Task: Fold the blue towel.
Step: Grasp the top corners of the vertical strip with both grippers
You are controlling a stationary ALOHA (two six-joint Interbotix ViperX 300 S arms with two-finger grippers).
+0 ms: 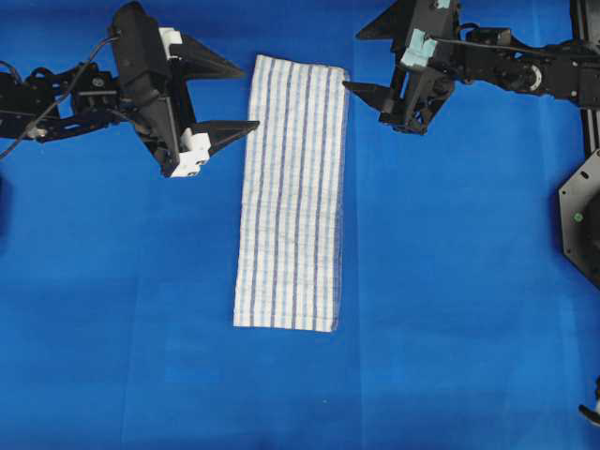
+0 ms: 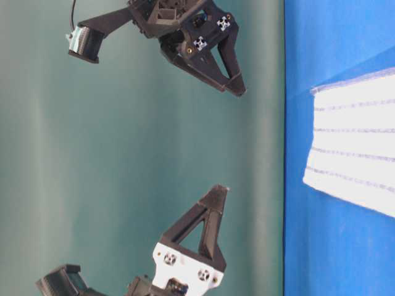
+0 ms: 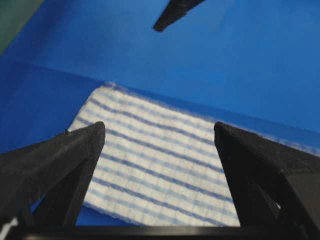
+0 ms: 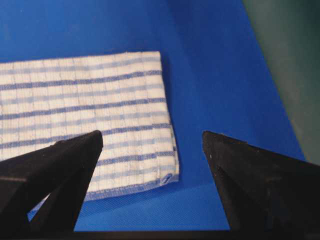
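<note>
The blue towel [image 1: 291,197], white with thin blue stripes, lies flat as a long narrow strip on the blue table covering. My left gripper [image 1: 248,96] stands open just left of the strip's far end, one fingertip reaching its left edge. From the left wrist view the towel [image 3: 160,155] fills the gap of that gripper [image 3: 159,127], which holds nothing. My right gripper [image 1: 352,61] is open beside the far right corner. In the right wrist view the towel's corner [image 4: 80,100] lies under the empty right gripper [image 4: 151,135]. Both grippers hang above the cloth [image 2: 355,148].
The blue table covering [image 1: 450,309] stretches all round the towel. A black mount [image 1: 581,216] sits at the right edge. A green backdrop [image 2: 123,154] stands behind the table.
</note>
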